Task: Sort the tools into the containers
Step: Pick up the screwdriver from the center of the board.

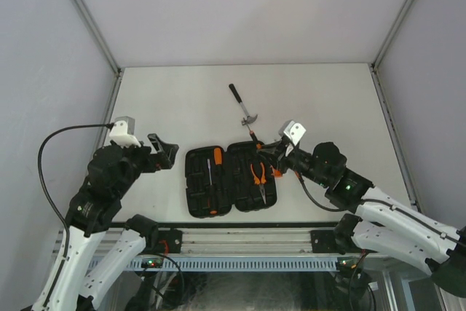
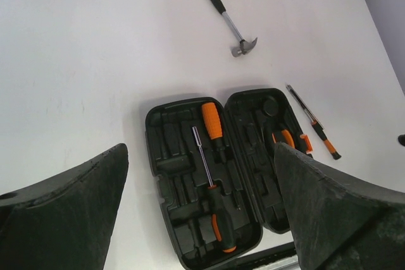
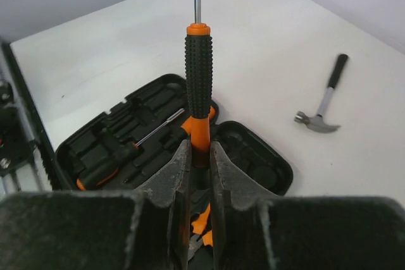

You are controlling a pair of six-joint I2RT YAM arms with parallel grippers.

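Observation:
The black tool case [image 1: 196, 198] lies open at the near middle of the table. Its left half holds a longer black-handled screwdriver [image 2: 212, 184] and an orange-handled one [image 2: 212, 120]. Orange-handled pliers [image 1: 258, 175] lie in its right half. A claw hammer [image 1: 242, 107] rests on the table beyond the case. My right gripper [image 3: 200, 150] is shut on the handle of a slim black-and-orange screwdriver [image 3: 198, 74] above the case's right half, shaft pointing away. My left gripper [image 1: 164, 152] hangs wide open left of the case, holding nothing.
A metal rail [image 1: 240, 238] runs along the near table edge just in front of the case. Grey walls enclose the table on three sides. A black cable [image 1: 51, 143] loops off my left arm.

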